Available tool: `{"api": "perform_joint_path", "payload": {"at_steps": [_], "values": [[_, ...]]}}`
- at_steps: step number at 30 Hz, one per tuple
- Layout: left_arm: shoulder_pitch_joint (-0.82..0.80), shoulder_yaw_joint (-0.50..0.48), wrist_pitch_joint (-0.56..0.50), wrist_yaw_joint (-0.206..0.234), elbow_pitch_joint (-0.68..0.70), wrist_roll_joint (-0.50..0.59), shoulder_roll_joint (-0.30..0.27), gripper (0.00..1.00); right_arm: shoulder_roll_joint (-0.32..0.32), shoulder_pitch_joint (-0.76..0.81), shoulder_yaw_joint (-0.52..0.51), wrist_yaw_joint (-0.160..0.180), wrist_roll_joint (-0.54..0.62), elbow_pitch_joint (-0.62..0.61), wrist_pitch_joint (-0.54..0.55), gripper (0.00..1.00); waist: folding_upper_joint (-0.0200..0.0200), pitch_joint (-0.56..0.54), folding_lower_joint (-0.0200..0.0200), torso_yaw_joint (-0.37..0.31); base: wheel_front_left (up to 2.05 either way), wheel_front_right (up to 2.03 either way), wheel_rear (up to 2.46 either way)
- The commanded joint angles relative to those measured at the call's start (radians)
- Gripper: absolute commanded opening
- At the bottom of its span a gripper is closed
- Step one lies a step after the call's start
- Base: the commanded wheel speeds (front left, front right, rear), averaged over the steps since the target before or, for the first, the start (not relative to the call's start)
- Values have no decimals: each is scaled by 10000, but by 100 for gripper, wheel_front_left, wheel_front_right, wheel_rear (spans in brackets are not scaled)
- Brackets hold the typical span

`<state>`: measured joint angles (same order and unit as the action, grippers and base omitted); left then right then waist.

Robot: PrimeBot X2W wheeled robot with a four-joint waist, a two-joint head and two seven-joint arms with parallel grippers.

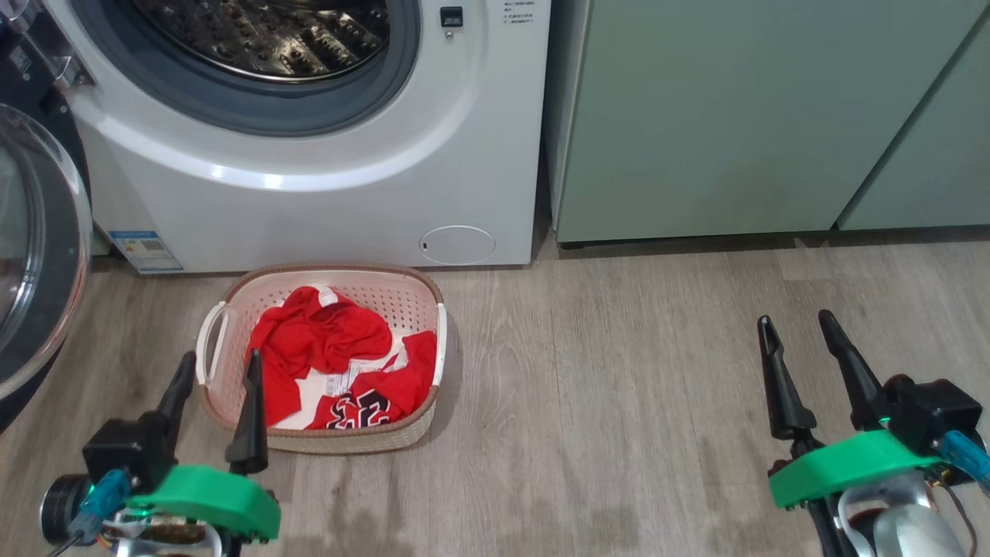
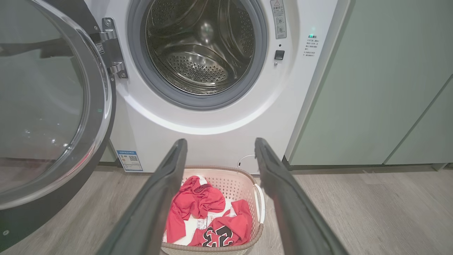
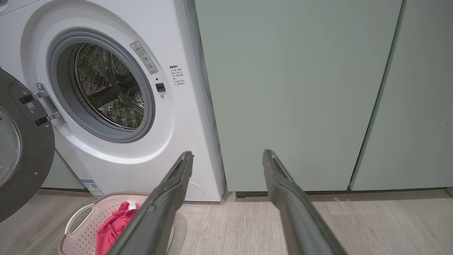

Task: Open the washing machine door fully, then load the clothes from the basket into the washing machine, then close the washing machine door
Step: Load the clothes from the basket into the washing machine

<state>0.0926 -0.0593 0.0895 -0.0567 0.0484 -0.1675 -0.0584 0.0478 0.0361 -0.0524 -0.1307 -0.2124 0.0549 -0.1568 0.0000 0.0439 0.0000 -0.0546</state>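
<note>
- washing machine door (image 1: 31, 232) swung wide open, far left
- left gripper (image 1: 221, 360): fingers spread, empty, by the basket's left end
- basket (image 1: 340, 268) on floor (image 1: 619, 371), just before washing machine (image 1: 309, 209); red clothes (image 1: 325, 333) inside
- right gripper (image 1: 795, 319): fingers spread, empty, above floor before green cabinets (image 1: 696, 116)

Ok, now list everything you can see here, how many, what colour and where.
washing machine: one, white, upper left of the head view; nothing seen in its steel drum
washing machine door: one, black rim with clear glass, swung open at the left
basket: one, cream with brown rim, on the floor before the machine
clothes: a few, red, one with black-and-white print, in the basket
cabinets: at least two panels, pale green, right of the machine
floor: grey wood-look
left gripper: one, dark fingers, green mount, near the basket's left end, jaws open, empty
right gripper: one, same colours, lower right, jaws open, empty
</note>
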Motion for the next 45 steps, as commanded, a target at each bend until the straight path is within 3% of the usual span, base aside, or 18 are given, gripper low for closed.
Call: {"api": "perform_joint_path", "payload": {"at_steps": [1, 12, 32, 45], "values": [[-365, -243, 68, 108, 318, -42, -131, 100, 24, -137, 216, 0, 26, -304, -9, 100, 0, 1, 0, -6, 0, 0, 0], [-377, -88, 8, 116, 318, -122, -176, 100, 24, -130, 252, 0, -48, -273, -33, 100, 0, -66, 0, -75, 16, -16, 0], [-408, 177, 48, 261, 382, -151, -244, 100, 24, -165, 288, 0, -96, -254, -34, 100, 0, 19, 0, -141, 157, -157, 0], [-468, 250, 90, 386, 342, -183, -297, 100, 24, -248, 332, 0, -131, -203, -54, 100, 0, 77, 0, -126, 28, -28, 0]]}}
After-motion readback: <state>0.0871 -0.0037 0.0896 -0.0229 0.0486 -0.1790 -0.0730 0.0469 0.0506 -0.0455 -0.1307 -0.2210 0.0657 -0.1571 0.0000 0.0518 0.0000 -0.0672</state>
